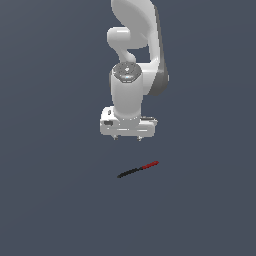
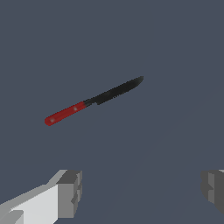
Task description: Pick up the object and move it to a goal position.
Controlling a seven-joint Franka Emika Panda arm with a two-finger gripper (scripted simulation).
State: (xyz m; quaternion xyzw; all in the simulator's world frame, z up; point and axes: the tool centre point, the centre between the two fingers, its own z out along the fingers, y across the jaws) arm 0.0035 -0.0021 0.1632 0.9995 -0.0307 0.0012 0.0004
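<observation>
Below spread jaws, red-handled knife, untouched.

The knife lies flat on the floor, apart from the gripper, at about five o'clock from it in the exterior view. Its handle end points toward two o'clock there, its blade end toward eight o'clock. The arm rises at twelve o'clock from the gripper.

Knife: dull black blade with rough toothed edge, smooth red handle with two tiny pale dots. Arm: smooth, shiny white shell. Tool fingers: matt grey. Bench: flat, matt blue-grey.
</observation>
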